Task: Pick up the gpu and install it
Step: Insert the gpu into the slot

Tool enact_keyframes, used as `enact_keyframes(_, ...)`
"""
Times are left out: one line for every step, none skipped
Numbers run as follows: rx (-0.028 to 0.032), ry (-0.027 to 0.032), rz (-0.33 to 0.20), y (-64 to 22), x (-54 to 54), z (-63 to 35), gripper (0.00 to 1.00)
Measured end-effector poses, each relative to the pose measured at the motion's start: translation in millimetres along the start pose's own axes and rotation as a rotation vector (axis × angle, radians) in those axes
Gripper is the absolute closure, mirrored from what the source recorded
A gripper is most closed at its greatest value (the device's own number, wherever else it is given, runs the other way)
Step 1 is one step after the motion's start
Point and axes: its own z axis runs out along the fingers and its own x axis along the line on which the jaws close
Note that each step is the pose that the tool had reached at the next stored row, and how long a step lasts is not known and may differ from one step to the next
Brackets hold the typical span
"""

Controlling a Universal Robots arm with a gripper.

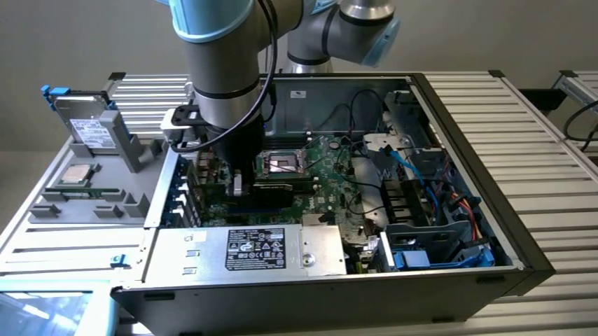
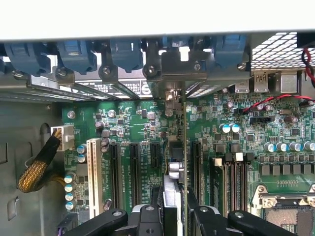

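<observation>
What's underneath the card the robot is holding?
Under the gpu, held edge-on in the gripper, lies the green motherboard with its row of black slots. The slot directly beneath the card is hidden by it.

Grey arm (image 1: 224, 63), light-blue joint caps, black cable

We see the gpu (image 2: 173, 189) edge-on between the gripper (image 2: 172, 216)'s matt black fingers (image 2: 199, 216), its heat-sink fins bright bare metal and its bracket dull silver against the glossy green motherboard (image 2: 142, 132) around it. Beside the gpu the expansion slots (image 2: 114, 172) look like smooth black plastic, one of them white, and above them the case's (image 1: 523, 231) retaining clips (image 2: 127, 51) are shiny blue plastic on grey sheet metal. Outside the case, the hard drive (image 1: 89, 126) shows brushed silver metal with a paper-white label, standing in a matt grey plastic holder (image 1: 94, 199) on a ribbed aluminium table (image 1: 551, 133).
</observation>
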Motion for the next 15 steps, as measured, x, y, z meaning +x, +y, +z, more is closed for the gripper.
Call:
enact_keyframes(0.0,0.0001,0.0,0.0,0.0,0.1,0.71)
enact_keyframes(0.0001,0.0005,0.0,0.0,0.0,0.3,0.71)
enact_keyframes(0.0002,0.0007,0.0,0.0,0.0,0.3,0.71)
enact_keyframes(0.0002,0.0006,0.0,0.0,0.0,0.3,0.71)
enact_keyframes(0.0001,0.0007,0.0,0.0,0.0,0.3,0.71)
enact_keyframes(0.0002,0.0007,0.0,0.0,0.0,0.3,0.71)
enact_keyframes(0.0002,0.0007,0.0,0.0,0.0,0.3,0.71)
enact_keyframes(0.0003,0.0006,0.0,0.0,0.0,0.3,0.71)
enact_keyframes(0.0003,0.0006,0.0,0.0,0.0,0.4,0.71)
enact_keyframes(0.0004,0.0007,0.0,0.0,0.0,0.3,0.71)
enact_keyframes(0.0007,0.0006,0.0,0.0,-0.1,0.4,0.71)
enact_keyframes(0.0007,0.0005,0.0,0.0,-0.1,0.4,0.71)
enact_keyframes(0.0007,0.0005,0.0,0.0,-0.1,0.4,0.71)
enact_keyframes(0.0008,0.0005,0.0,0.0,-0.1,0.4,0.71)
enact_keyframes(0.0008,0.0005,0.0,0.0,-0.1,0.4,0.71)
